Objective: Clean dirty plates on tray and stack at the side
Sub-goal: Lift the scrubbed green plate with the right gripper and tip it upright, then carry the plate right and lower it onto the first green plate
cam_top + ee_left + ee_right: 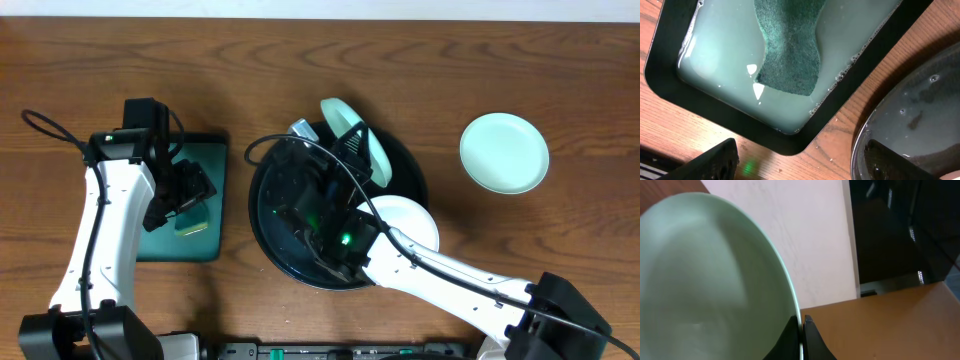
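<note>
- The right gripper (352, 140) is clenched on the held mint plate (378, 160), over the upper right part of the black tray (262, 215), at the centre of the overhead frame.
- Orientation: the held mint plate stands steeply tilted, close to on edge. From above it reads as a narrow ellipse whose long axis runs from upper left to lower right.
- The right wrist view shows what the overhead view hides: the right gripper (801, 330) pinches the rim of the held mint plate (710, 280) at the bottom centre of the frame. The plate's face fills the left half of that frame.
- The white plate (410, 220) lies flat in the lower right part of the black tray, partly under the right arm.
- The second mint plate (505, 152) lies flat on the table (560, 60), right of the black tray and apart from it.
- The left gripper (190, 195) hangs released over the teal tray (175, 245) at the left.
- The left wrist view adds the following:
  - The left gripper (805, 167) has its fingers (715, 162) spread wide.
  - The teal tray (670, 95) holds cloudy liquid.
  - The sponge (790, 50) lies in that liquid.
  - The rim of the black tray (910, 115) sits just beside the teal tray.
</note>
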You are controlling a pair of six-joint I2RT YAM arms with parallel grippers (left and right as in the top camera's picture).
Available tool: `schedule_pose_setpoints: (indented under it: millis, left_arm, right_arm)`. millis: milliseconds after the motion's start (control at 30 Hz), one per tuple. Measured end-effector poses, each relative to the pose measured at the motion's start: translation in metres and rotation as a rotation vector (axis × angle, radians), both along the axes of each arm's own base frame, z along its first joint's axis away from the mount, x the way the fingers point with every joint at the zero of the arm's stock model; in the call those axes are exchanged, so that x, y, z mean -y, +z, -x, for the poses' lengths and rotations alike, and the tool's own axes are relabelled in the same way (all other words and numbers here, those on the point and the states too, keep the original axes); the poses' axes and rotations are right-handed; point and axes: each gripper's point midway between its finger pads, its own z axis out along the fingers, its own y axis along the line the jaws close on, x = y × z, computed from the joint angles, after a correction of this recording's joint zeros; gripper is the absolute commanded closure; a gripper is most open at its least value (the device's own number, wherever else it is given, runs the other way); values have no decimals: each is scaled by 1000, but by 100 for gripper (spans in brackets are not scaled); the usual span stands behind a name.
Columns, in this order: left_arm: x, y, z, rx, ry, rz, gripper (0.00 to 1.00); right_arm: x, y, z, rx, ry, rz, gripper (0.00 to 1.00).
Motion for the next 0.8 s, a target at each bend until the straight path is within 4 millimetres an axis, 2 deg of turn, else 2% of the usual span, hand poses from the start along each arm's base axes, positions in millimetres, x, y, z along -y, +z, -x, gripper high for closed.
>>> schedule_pose_setpoints:
  millis: [100, 300, 400, 500, 600, 800]
  left_arm:
    - [0, 0, 0, 0, 0, 0, 18]
    - [0, 0, 0, 1, 0, 0, 18]
    - [0, 0, -1, 2, 0, 0, 18]
    - [0, 0, -1, 3, 0, 0, 18]
    - [0, 0, -1, 3, 0, 0, 18]
    - [0, 0, -1, 3, 0, 0, 18]
  right_arm:
    - [0, 1, 0, 13, -5, -22, 99]
    - [-2, -9, 1, -9, 16, -55, 99]
    - [-5, -28, 1, -77, 61, -101, 99]
    - [-5, -61, -1, -192, 90, -261, 99]
    - [-2, -93, -5, -316, 71, -503, 99]
    - [8, -128, -23, -497, -20, -942, 99]
